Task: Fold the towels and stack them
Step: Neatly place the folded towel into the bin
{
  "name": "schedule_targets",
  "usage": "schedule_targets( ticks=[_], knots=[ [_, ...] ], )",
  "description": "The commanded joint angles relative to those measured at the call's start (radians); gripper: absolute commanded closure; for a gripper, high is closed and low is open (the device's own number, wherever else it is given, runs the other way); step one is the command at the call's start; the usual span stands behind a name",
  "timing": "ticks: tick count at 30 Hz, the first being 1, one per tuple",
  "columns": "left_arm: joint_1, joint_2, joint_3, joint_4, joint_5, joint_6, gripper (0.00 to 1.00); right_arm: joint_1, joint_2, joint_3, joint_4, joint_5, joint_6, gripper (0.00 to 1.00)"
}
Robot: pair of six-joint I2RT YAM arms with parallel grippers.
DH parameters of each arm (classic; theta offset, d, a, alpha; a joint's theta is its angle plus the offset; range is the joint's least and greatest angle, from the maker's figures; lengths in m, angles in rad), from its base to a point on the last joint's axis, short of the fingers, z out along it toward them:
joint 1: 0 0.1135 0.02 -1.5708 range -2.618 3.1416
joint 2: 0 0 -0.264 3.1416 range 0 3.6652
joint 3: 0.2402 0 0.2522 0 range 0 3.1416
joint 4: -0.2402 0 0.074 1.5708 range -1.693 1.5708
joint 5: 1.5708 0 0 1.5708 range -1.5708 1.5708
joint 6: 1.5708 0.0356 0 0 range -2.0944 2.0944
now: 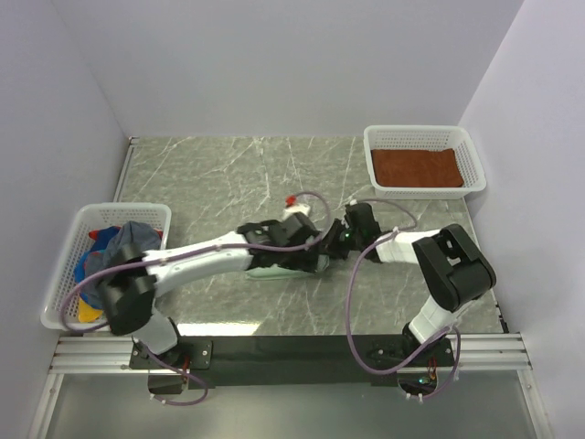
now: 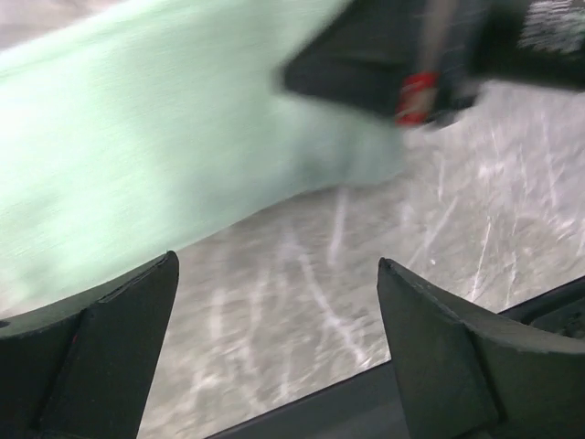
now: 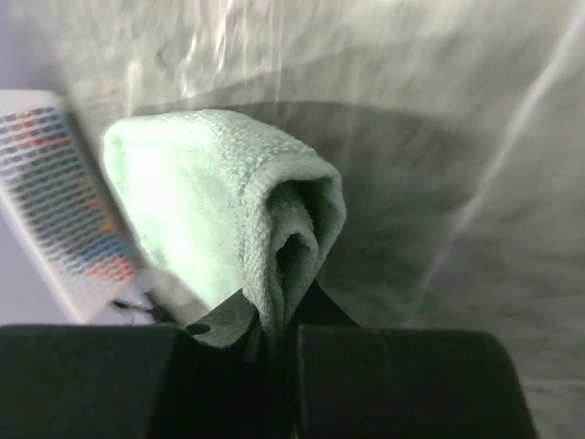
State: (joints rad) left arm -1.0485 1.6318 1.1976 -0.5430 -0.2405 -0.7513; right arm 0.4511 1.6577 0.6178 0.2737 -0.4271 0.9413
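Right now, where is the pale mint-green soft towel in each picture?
Top external: pale mint-green soft towel lies mid-table, partly hidden.
Left wrist: the towel fills the upper left, blurred.
Right wrist: the towel sits at centre, pinched by the right gripper.
Shared landmark: the grey marble tabletop.

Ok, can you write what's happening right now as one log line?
left gripper: open, empty | right gripper: shut on mint-green towel | rust-brown towel: in far-right basket

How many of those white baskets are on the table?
2. The left basket sits at the left edge of the table, holding colourful towels; the right basket is at the far right corner with a rust-brown towel inside. None seems hidden.
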Motion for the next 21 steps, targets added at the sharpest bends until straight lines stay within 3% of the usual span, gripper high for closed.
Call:
schedule_targets(
  ticks=[1, 5, 11, 16, 21],
  knots=[
    [0.073, -0.16, -0.07, -0.008, 0.004, 0.021, 0.05, -0.06, -0.013, 0.12, -0.221, 0.047, -0.228, 1.0],
    [0.227, -0.367, -0.162, -0.05, -0.009, 0.078, 0.01, -0.101, 0.007, 0.311, -0.497, 0.152, -0.43, 1.0],
    [0.462, -0.593, -0.223, -0.065, -0.072, 0.211, 0.01, -0.132, 0.109, 0.733, -0.848, 0.312, -0.651, 1.0],
    [0.528, -0.693, -0.358, 0.05, -0.144, 0.241, 0.0, -0.175, 0.244, 1.086, -1.002, 0.344, -0.754, 1.0],
    [0.536, -0.678, -0.382, 0.063, -0.198, 0.247, 0.0, -0.222, 0.402, 1.466, -1.192, 0.419, -0.866, 1.0]
  ],
)
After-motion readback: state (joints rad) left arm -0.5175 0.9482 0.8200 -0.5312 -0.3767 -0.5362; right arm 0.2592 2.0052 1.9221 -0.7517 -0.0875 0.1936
